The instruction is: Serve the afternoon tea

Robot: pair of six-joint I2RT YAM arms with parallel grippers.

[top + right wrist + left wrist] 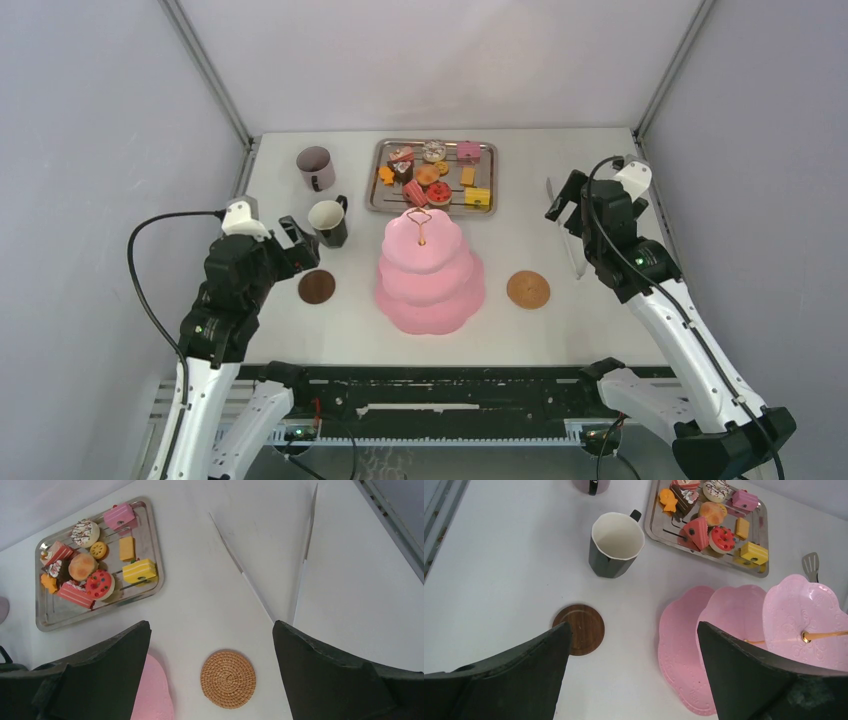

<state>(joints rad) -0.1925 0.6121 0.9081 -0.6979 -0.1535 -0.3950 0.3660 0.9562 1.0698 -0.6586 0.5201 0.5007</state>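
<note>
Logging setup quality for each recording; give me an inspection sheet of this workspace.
Surface: white table, no spills seen.
Job's things: pink stand central, tiers bare; toy cakes all on steel tray; black mug and mauve mug upright, neither on a coaster.
Clutter: metal tongs at right; dark coaster and woven coaster, both bare.
Grippers: left gripper and right gripper open, empty.
Cables: black cable loops beside left arm; second cable along right arm.
Surroundings: grey walls; metal frame rails.

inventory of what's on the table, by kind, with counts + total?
Toy pastries: 11
Mugs: 2 (black mug, mauve mug)
Coasters: 2 (wooden coaster, woven coaster)
Tiered stand: 1
Steel tray: 1
Tongs: 1
Total: 18
</note>
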